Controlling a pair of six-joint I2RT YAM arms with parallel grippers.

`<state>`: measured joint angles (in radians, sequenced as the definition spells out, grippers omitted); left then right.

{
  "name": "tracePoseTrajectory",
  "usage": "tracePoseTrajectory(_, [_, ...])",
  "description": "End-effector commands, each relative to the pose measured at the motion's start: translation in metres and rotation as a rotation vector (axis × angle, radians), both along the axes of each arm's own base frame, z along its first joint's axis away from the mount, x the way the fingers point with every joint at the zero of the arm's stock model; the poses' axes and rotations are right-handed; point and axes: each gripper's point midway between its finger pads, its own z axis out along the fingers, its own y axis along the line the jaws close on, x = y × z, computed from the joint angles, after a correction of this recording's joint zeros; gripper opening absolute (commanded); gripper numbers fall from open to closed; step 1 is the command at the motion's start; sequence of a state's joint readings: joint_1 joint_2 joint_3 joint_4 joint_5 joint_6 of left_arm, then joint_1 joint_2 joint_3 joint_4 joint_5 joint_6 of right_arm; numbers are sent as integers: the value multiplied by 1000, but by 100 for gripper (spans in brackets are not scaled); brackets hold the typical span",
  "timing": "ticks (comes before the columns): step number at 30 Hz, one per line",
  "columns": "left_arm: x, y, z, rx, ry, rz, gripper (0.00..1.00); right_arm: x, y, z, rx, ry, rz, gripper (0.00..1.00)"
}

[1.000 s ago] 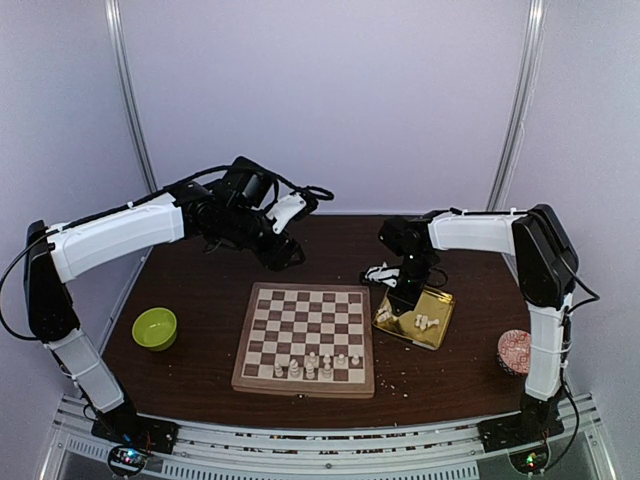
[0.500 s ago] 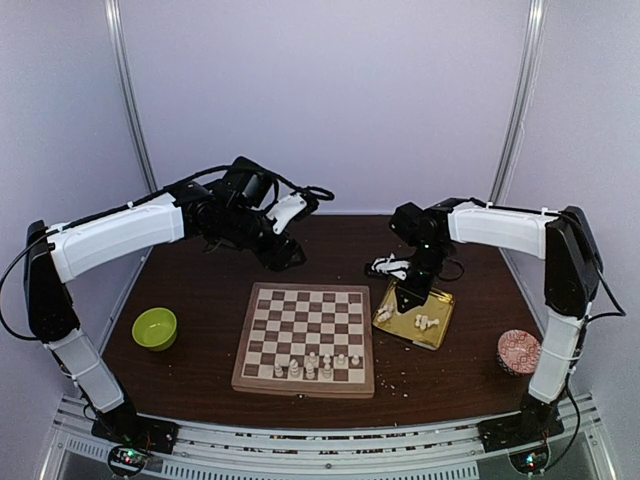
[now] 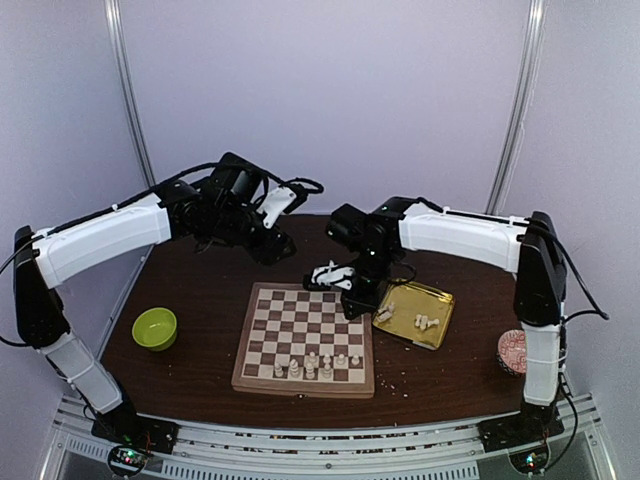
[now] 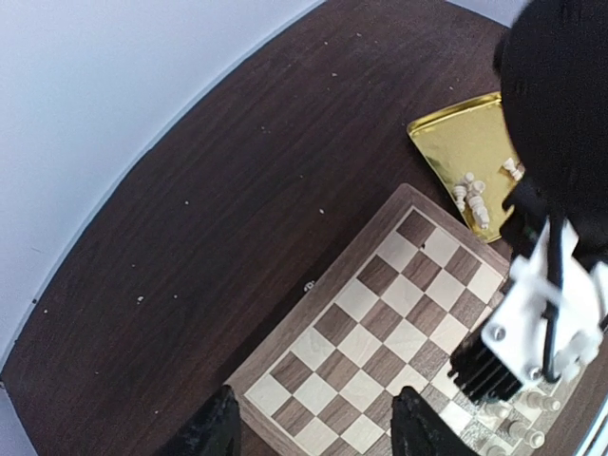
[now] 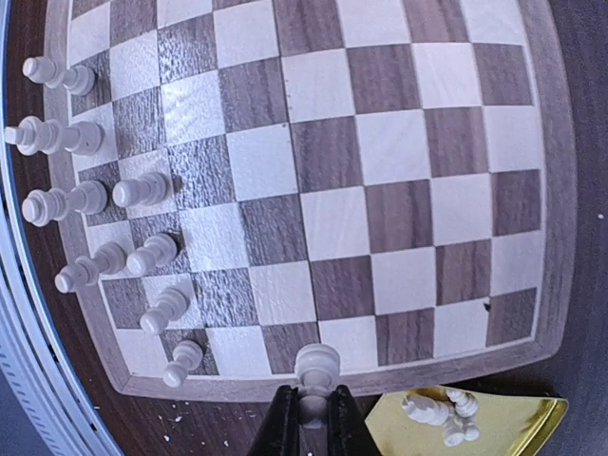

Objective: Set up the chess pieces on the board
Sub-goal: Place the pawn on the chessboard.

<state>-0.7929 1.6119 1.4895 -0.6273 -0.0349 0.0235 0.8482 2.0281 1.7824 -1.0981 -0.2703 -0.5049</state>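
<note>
I note a dark brown wooden table enclosed by pale lilac walls. Since half a second ago the right gripper has swung from the shiny gold square tray to the far right corner of the checkered wooden board. It is pinching one piece. Several tiny cream-white chess pieces stand upright in the board's near rows. The left gripper hangs with its fingers spread beyond the board.

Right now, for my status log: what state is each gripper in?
Left gripper: open, empty.
Right gripper: shut on a white chess piece.
</note>
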Motion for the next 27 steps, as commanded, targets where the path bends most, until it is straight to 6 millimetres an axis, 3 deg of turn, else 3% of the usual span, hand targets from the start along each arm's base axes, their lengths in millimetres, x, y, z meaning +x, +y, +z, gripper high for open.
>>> tracePoseTrajectory(1, [8,7,29,-56,-85,53,55,-4,9,-17,-93,-20,48,3])
tracePoseTrajectory(10, [7,8,32,-61,-90,53,55,-16,21,-37,-130,-5,91,5])
tracePoseTrajectory(16, [7,7,29,-58,-84,48,55,-15,21,-35,-130,-16,86,12])
tracePoseTrajectory(20, [7,7,28,-55,-81,44,55,-10,12,-13,-110,-65,74,18])
tracePoseTrajectory(27, [5,2,22,-52,-62,18,56,-2,-33,40,53,-40,-39,21])
